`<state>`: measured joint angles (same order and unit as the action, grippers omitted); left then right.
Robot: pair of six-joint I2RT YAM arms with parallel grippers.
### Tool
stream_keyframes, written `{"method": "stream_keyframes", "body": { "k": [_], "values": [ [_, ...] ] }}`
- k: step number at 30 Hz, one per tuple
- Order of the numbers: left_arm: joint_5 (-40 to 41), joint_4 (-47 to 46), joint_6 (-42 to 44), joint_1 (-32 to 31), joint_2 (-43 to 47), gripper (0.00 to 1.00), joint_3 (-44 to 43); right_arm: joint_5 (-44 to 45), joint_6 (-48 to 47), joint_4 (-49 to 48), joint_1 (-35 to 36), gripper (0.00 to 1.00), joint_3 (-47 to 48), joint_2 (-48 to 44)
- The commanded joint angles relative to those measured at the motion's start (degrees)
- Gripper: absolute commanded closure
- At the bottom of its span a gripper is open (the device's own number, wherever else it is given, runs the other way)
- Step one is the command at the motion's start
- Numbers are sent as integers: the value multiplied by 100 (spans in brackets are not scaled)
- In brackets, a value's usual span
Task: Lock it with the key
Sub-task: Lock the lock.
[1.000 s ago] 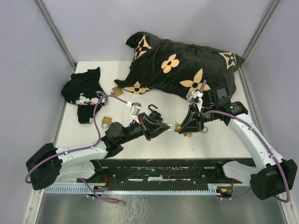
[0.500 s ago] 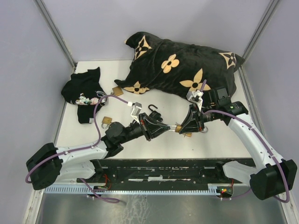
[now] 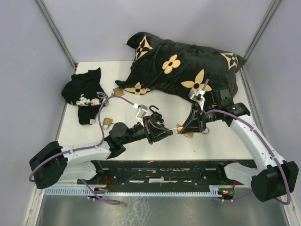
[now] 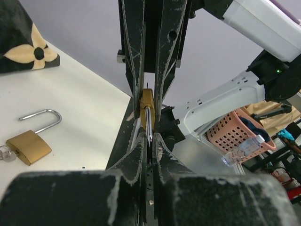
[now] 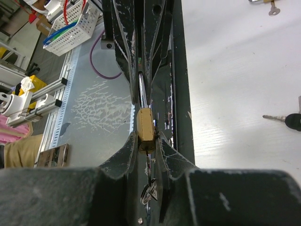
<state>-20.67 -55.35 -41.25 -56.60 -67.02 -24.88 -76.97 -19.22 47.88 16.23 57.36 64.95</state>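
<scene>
A small brass padlock [image 3: 180, 129] hangs between my two grippers above the table's middle. My right gripper [image 5: 146, 141] is shut on its brass body [image 5: 145, 126]. The key [image 5: 149, 190] sticks out of the lock's underside, and its ring hangs between my right fingers. My left gripper [image 4: 148, 139] is shut on the silver shackle [image 4: 148, 121], with the brass body [image 4: 147, 101] just beyond its fingertips. In the top view the left gripper [image 3: 163, 133] and the right gripper [image 3: 189, 126] face each other tip to tip.
A black pillow with tan flowers [image 3: 183, 66] lies at the back and a dark cloth [image 3: 84, 94] at the left. Other padlocks lie at the left [image 3: 108, 122], by the pillow [image 3: 117, 92], and one lies open [image 4: 28, 146]. A black-headed key [image 5: 288, 120] lies on the table.
My left arm has shifted a little right and toward the near edge, its wrist turning. The right gripper has barely moved. The padlock stays held between both.
</scene>
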Motion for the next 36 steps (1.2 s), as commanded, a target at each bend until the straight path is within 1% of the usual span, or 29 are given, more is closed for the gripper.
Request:
{"method": "stream_keyframes", "body": {
  "k": [1, 6, 10, 13, 16, 18, 20, 21, 22, 27, 31, 33, 36],
  "values": [
    [-1032, 436, -190, -310, -303, 97, -16, -478, 121, -1272, 47, 98, 134, -2],
    [-865, -12, -251, -335, -615, 97, -182, -451, 201, -1351, 64, 98, 81, 33],
    [-695, -164, -220, -336, -653, 97, -303, -355, 314, -1487, 157, 98, 23, 91],
    [-456, -331, -195, -335, -484, 97, -175, -226, 324, -1489, 170, 98, 49, 123],
    [-54, -401, -89, -319, -60, 96, 207, -109, 305, -1449, 154, 98, 84, 67],
    [291, -449, -72, -317, 301, 94, 516, -52, 334, -1467, 119, 98, 102, 20],
    [547, -404, -71, -311, 665, 89, 781, -64, 420, -1523, 48, 98, 108, -3],
    [646, -372, -72, -314, 816, 82, 891, -106, 494, -1584, 19, 98, 96, -22],
    [744, -345, -85, -320, 958, 79, 986, -134, 591, -1645, -13, 98, 76, -38],
    [956, -409, -203, -323, 1319, 57, 1335, -166, 1492, -2613, -101, 98, -175, -149],
    [1143, -680, -247, -321, 1303, 47, 1477, -162, 1706, -2797, -129, 98, -208, -140],
    [1271, -1031, -192, -330, 1218, 40, 1540, -242, 1773, -2841, -127, 98, -216, -90],
    [1486, -1439, -25, -369, 996, 37, 1483, -337, 1790, -2845, -124, 98, -211, -22]
  ]
}}
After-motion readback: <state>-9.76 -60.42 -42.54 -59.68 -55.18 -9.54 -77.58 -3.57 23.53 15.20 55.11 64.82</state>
